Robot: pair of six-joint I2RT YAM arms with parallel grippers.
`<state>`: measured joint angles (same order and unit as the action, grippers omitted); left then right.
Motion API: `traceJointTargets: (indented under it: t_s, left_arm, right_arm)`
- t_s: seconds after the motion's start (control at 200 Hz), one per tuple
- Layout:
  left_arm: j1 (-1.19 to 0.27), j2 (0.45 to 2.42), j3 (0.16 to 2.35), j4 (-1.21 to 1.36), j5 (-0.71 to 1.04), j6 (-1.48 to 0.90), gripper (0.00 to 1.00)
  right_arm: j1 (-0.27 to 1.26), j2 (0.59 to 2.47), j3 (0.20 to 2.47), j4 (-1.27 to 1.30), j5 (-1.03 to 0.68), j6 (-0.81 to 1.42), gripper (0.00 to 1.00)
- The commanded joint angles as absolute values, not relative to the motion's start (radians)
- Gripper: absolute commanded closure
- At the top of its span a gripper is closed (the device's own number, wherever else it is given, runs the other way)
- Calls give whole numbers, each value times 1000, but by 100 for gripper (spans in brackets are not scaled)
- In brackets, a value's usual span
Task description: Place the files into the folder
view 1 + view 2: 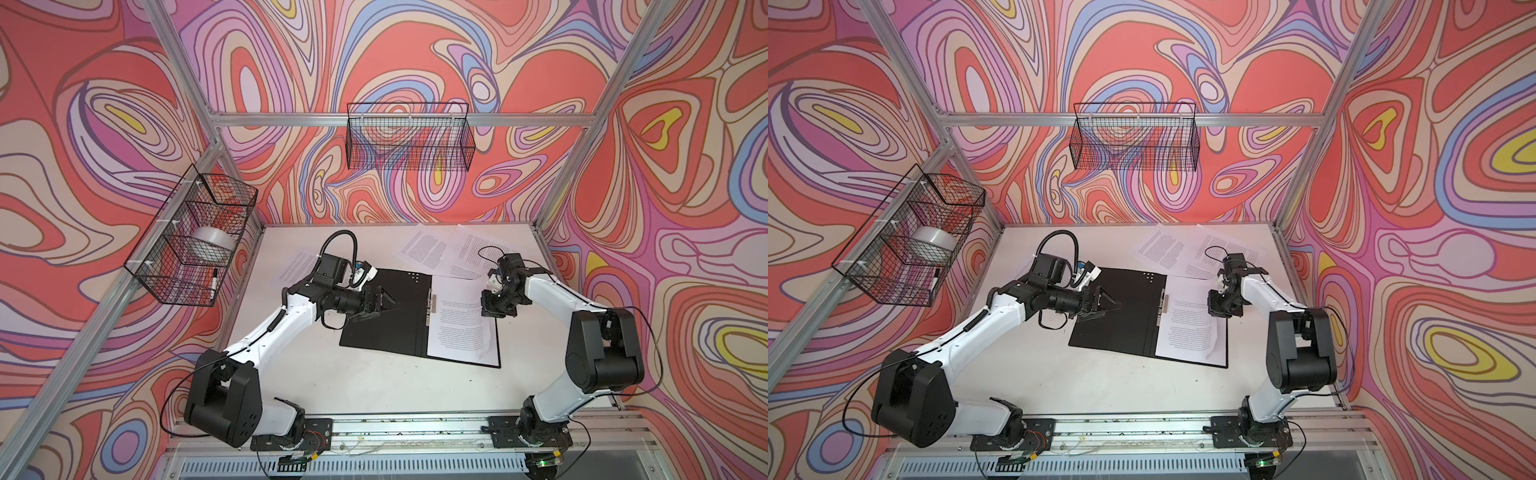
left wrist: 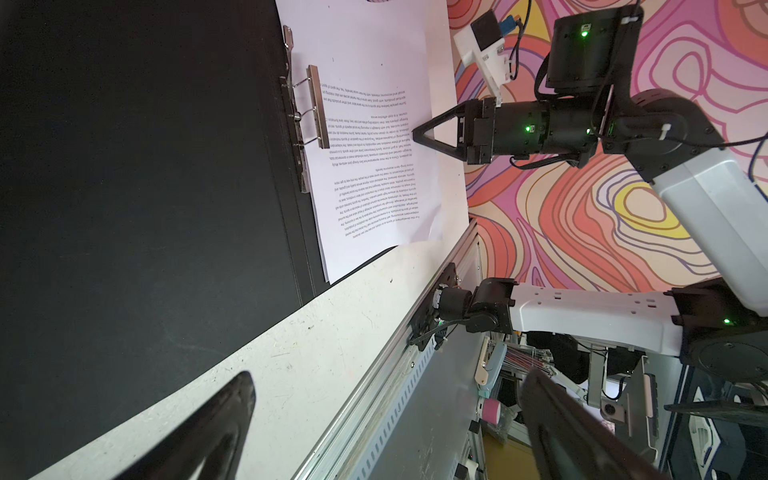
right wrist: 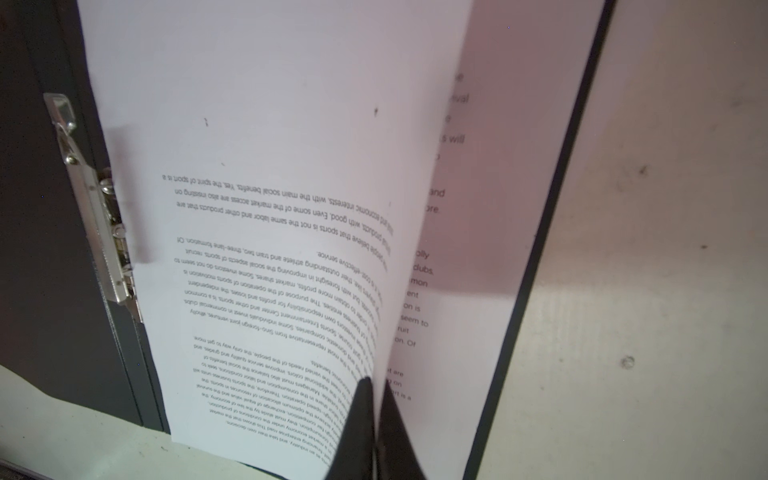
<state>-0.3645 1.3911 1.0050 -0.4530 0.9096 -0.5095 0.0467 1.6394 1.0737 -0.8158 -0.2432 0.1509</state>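
The folder (image 1: 390, 336) lies open and flat in the middle of the worktop (image 1: 374, 386), matte black inside, with a metal clip (image 1: 432, 305) along its spine. Printed white sheets (image 1: 461, 336) fill its right half. The right fingers (image 3: 365, 415) pinch the top sheet (image 3: 270, 166) at its outer edge, curling it upward. The left fingers (image 2: 208, 432) hang spread above the bare left flap. Loose pages (image 1: 424, 247) overlap near the back edge, and scuffed white surface lies open in front.
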Motion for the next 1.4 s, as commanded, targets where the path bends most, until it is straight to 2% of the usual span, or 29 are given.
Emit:
traceJointTargets:
  t_s: [0.0, 0.3, 0.596, 0.866, 1.032, 1.192, 1.392]
  left_arm:
    - [-356, 1401, 992, -437, 926, -510, 0]
    - [-353, 1399, 991, -435, 930, -511, 0]
    - [-352, 1397, 989, -434, 930, -514, 0]
    - [-348, 1380, 988, -442, 918, -516, 0]
    - [-346, 1365, 984, -443, 908, -518, 0]
    - [-344, 1352, 983, -459, 874, -516, 0]
    - [-315, 1313, 954, -479, 695, -542, 0]
  right_arm:
    - [50, 1649, 1065, -806, -239, 160, 95]
    - [50, 1654, 1063, -801, -234, 170, 81]
    - [52, 1648, 1057, -795, -219, 186, 58]
    - [51, 1620, 1048, -791, -149, 216, 29]
    - [52, 1571, 1056, -804, -94, 240, 2]
    - [52, 1457, 1112, -850, -40, 267, 2]
    - [47, 1268, 1167, -846, 21, 388, 2]
